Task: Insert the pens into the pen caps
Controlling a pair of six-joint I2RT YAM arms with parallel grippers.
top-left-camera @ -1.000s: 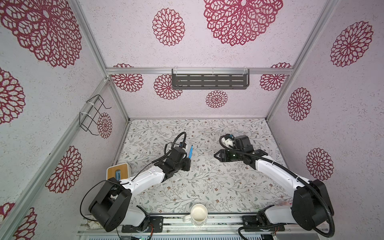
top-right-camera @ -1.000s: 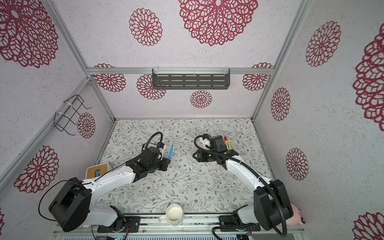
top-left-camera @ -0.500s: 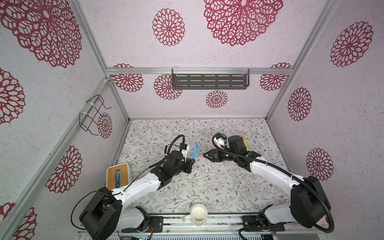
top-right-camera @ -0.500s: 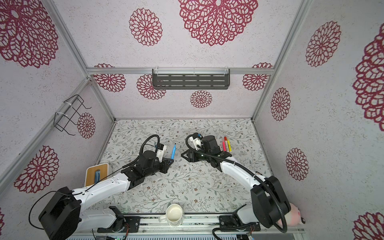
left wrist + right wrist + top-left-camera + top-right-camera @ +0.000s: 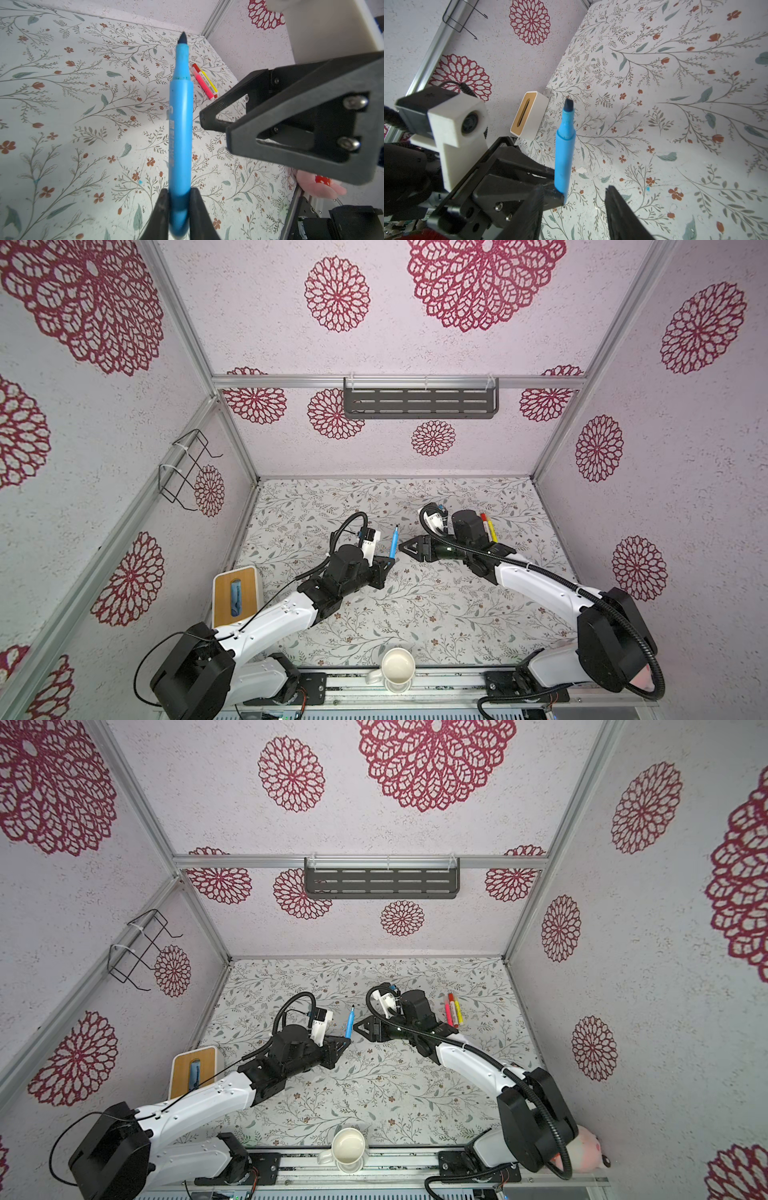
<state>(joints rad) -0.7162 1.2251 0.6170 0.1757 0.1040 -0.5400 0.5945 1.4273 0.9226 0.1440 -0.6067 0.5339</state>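
Blue plastic marker pen (image 5: 393,543) is held clear of the floral-patterned desk (image 5: 415,614) near its middle, gripped at the tail end by the tightly closed left jaws. Open desk lies all around; yellow, pink and red plastic pens (image 5: 453,1011) are grouped by the right edge. The held pen's long axis runs front to back in both top views, bare dark tip towards the back wall. The right jaws, partly open and empty, are poised just beside the barrel.
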